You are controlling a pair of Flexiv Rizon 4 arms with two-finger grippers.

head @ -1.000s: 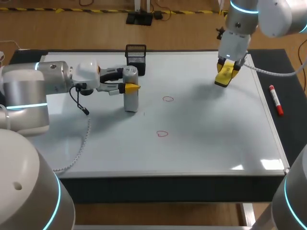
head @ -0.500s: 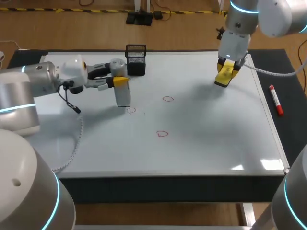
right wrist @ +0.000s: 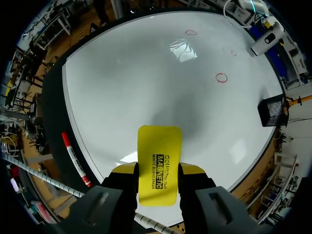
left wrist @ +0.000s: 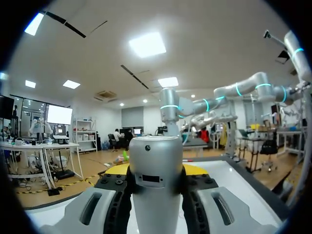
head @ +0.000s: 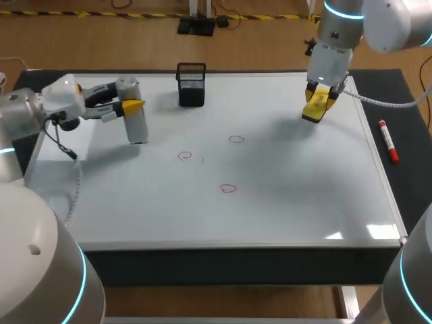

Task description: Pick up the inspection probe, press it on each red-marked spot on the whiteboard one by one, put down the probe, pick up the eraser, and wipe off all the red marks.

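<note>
My left gripper (head: 131, 106) is shut on the silver cylindrical probe (head: 137, 125), held upright over the whiteboard's (head: 290, 209) far left part, well left of the marks. In the left wrist view the probe (left wrist: 157, 180) fills the gap between the fingers (left wrist: 115, 191). Three red circles lie mid-board: one at the left (head: 185, 156), one further back (head: 235, 140), one nearer (head: 228, 188). My right gripper (head: 320, 96) is shut on the yellow eraser (head: 315, 108) above the far right part of the board; the eraser (right wrist: 158, 163) sticks out ahead of the fingers.
A black mesh basket (head: 191, 84) stands at the board's far edge, right of the probe. A red marker (head: 388, 141) lies on the dark mat off the board's right edge. A cable trails from my left arm along the board's left side.
My left arm has carried the probe leftwards and a little back, off the left red circle, which now shows. The right arm and eraser have kept still.
</note>
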